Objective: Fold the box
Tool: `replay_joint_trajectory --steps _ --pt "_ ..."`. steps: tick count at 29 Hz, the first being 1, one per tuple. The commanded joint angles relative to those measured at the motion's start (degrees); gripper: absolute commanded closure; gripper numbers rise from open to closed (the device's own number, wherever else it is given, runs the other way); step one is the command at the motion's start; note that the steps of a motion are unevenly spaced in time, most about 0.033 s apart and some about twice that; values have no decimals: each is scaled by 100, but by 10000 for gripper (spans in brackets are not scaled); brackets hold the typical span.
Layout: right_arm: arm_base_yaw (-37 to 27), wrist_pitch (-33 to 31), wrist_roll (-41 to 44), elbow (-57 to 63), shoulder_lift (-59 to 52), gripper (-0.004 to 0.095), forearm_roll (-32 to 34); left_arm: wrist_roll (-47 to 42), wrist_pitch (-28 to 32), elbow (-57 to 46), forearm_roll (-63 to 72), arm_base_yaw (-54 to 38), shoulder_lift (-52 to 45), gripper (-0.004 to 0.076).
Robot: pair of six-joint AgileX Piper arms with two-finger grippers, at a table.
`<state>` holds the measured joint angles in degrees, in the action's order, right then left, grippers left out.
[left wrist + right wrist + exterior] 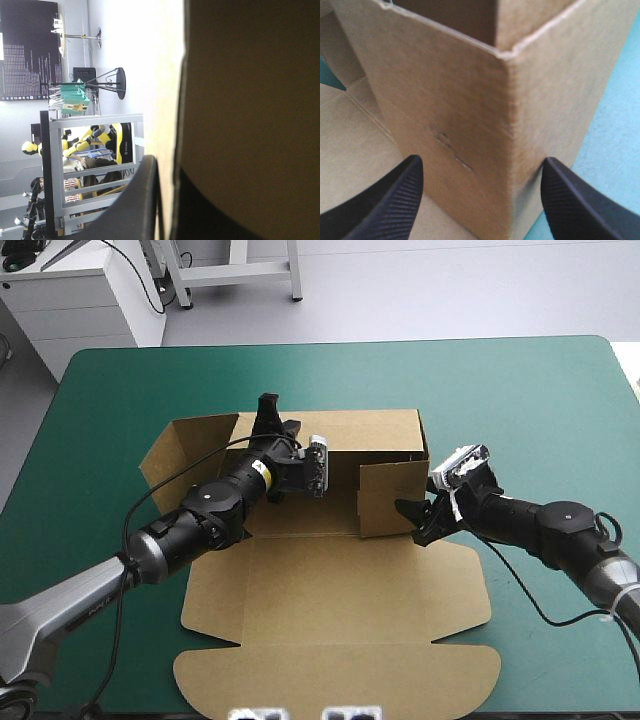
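Here the box (340,610) lies in the middle of the table (540,390), lid flat toward the near edge, far and right walls raised. My left claw (267,422) pinches the far wall's top edge, fingers all but together on the board. My right claw (481,162) gapes wide at the right wall's near corner, a finger to either side.

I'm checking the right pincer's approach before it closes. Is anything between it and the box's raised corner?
Nothing visible is. The right pincer, open, sits at the raised corner of the box, one black finger to each side, with only bare brown board between them.
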<state>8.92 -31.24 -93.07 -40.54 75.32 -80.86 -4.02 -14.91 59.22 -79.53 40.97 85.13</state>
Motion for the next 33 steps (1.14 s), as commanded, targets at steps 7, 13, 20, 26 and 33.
replay_joint_trajectory --steps 7,13,20,26,33 --pt "402 944 -165 -331 -131 272 -308 -58 223 105 45 61 -164 732" --pt "1125 2316 -137 -464 -47 272 -311 -223 352 105 57 119 -164 732" --pt "1304 2413 324 -575 419 299 -322 -368 303 105 55 215 -174 732" --pt "1304 2404 431 -575 477 716 -285 -381 275 105 55 215 -174 732" --pt "1304 2325 406 -575 422 924 -193 -381 351 105 55 215 -174 709"
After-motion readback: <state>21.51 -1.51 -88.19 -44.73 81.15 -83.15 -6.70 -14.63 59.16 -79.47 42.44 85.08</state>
